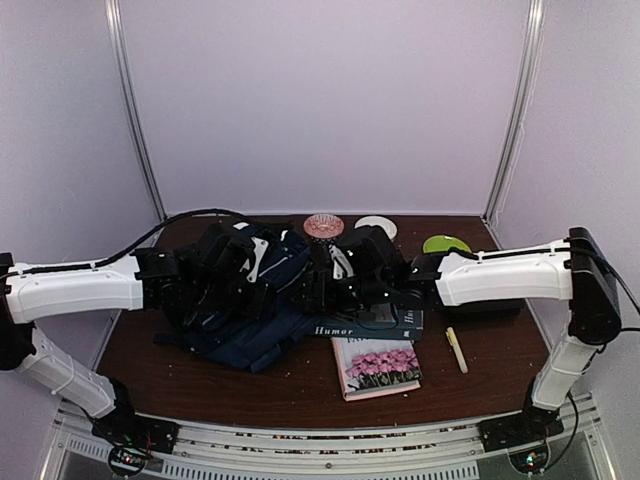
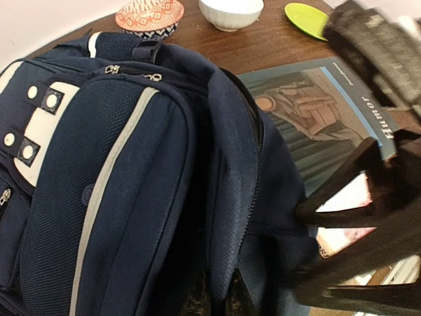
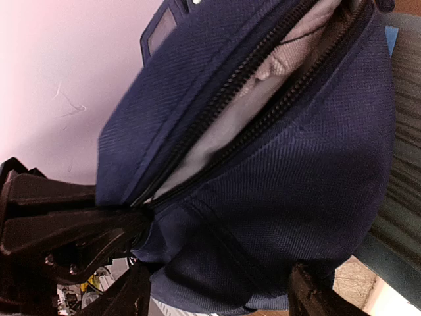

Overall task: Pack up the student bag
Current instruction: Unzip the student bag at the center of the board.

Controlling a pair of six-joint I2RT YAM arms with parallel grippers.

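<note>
- Top external view: the student bag (image 1: 250, 300) is lying on the table (image 1: 200, 385), with the Humor book (image 1: 385, 322) just beside it.
- Left end effector (image 2: 301, 240) is clenching the bag's zipper edge, propping the mouth open.
- Right end effector (image 3: 223, 293), jaws spread, is straddling the bag's side; next it is likely needing to fetch that book.

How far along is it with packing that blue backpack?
Early days. Done: the student bag has its main zip open, with the grey lining showing. In hand: the left tool appears to pinch the bag's edge, while the open right tool straddles the opening. Left: the Humor book, the flower book and the yellow pen lie outside on the table; nothing looks packed yet.
</note>
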